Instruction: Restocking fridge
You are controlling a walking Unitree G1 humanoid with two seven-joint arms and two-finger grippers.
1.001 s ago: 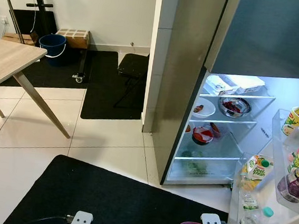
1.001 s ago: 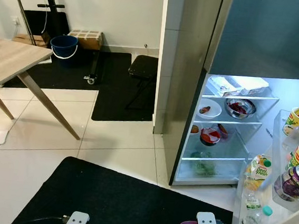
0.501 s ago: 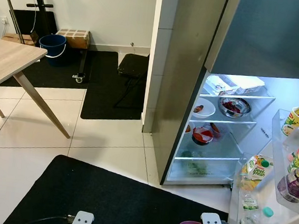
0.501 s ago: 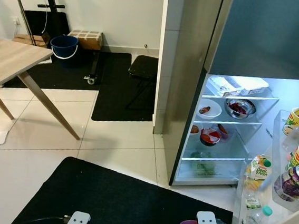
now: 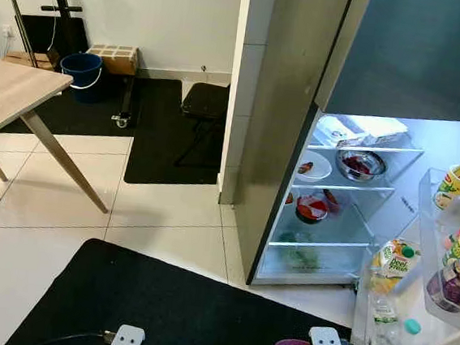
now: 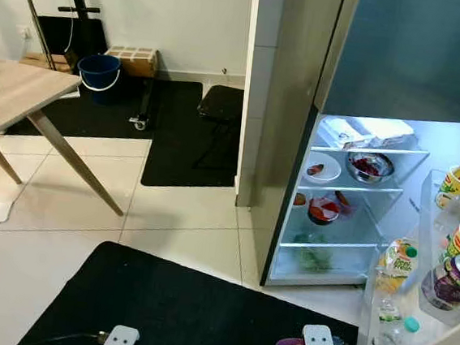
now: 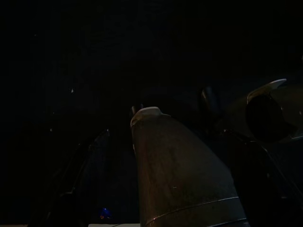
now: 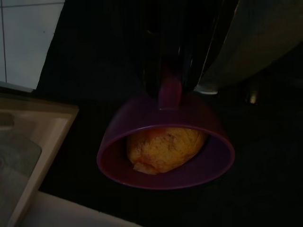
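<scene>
Before the open fridge (image 5: 349,200), the right gripper (image 8: 169,80) pinches a purple bowl (image 8: 165,149) of food, seemingly mid-carry; next comes reaching it toward a shelf (image 5: 321,242); left gripper's state unclear.

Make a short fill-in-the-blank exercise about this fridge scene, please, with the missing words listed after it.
1. The right pincer holds a ____ bowl by its handle.
2. The fridge door stands ____.
3. The juice carton sits in the ____ shelf.
4. The bucket by the far wall is ____.

Missing words: purple; open; door; blue
</scene>
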